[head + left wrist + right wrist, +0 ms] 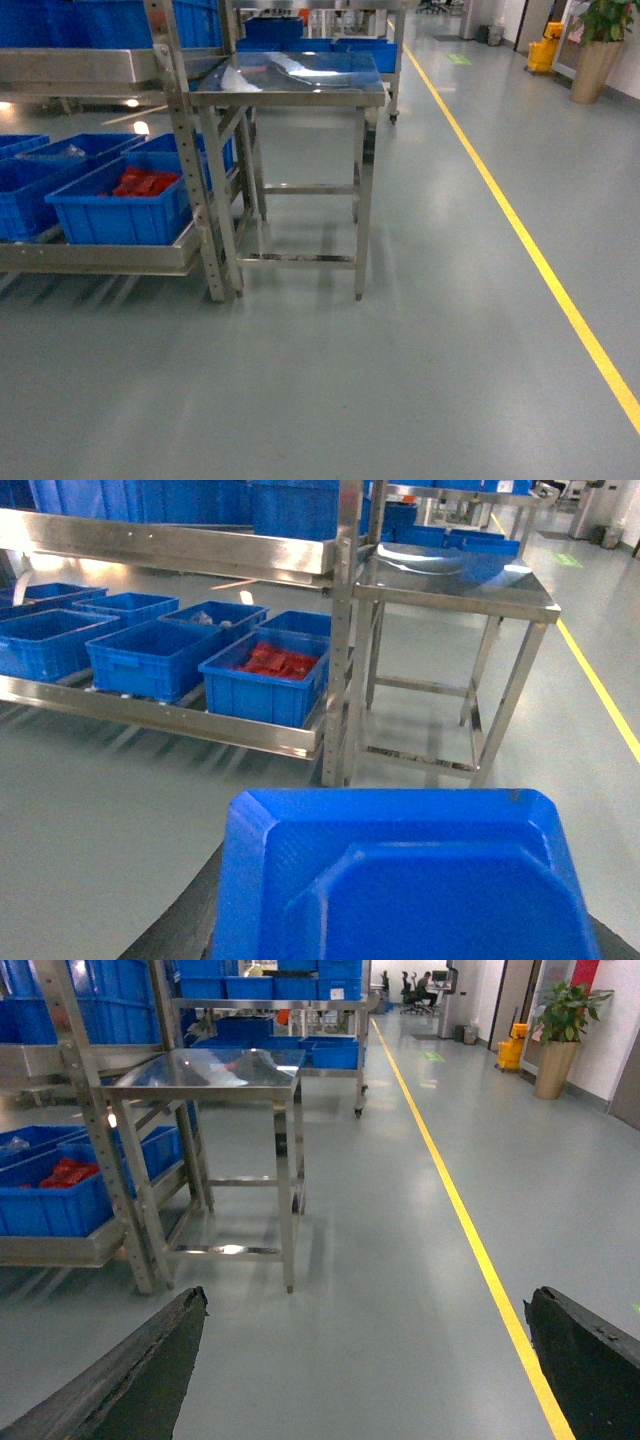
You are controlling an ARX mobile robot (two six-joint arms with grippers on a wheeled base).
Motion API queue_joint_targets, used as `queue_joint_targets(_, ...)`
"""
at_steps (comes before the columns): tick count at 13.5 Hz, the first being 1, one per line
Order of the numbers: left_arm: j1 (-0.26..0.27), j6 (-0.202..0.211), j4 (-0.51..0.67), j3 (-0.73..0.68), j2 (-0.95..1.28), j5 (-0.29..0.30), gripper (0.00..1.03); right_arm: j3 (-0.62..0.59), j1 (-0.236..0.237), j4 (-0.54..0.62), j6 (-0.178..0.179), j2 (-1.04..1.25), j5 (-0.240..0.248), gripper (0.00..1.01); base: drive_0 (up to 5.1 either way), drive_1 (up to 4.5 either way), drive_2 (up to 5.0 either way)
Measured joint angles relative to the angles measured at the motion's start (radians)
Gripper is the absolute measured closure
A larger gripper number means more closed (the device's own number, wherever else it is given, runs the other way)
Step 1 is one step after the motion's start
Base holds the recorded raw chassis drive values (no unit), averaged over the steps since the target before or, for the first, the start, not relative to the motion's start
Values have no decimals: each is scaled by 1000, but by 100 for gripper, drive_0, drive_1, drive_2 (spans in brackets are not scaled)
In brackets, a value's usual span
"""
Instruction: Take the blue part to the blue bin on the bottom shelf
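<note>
Left gripper [405, 880] carries a blue part [400, 875] filling its wrist view, fingers hidden, partly closed on it; right gripper [365, 1365] has its fingers [130, 1375] spread wide, empty; blue bins [265, 675] on the bottom shelf [160, 715] lie ahead-left, nearer the left arm.

My head camera looks forward and down at the steel table [290, 80] and bottom shelf [95, 258] from mid-distance. My left wrist camera faces the same rack over a blue tray [400, 880] held close. Between the right gripper's fingers [130, 1380], my right wrist view shares that table [215, 1070].
</note>
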Motion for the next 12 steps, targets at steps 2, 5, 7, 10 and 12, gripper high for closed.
queue_joint_targets(2,0,0,1,0,-1,0,60,0,0,-2,0,0,0,3,0,415,-415)
queue_joint_targets(5,0,0,-1,0,-1,0,60,0,0,2,0,0,0,3,-8,407,-423)
queue_joint_targets(7,0,0,-4,0,0,0,60,0,0,0,0,0,0,3,-15,400,-430)
queue_joint_targets(10,0,0,0,0,0,0,60,0,0,-2,0,0,0,3,-11,404,-426)
queue_joint_targets(12,0,0,0,0,-1,0,60,0,0,-1,0,0,0,3,-5,410,-421)
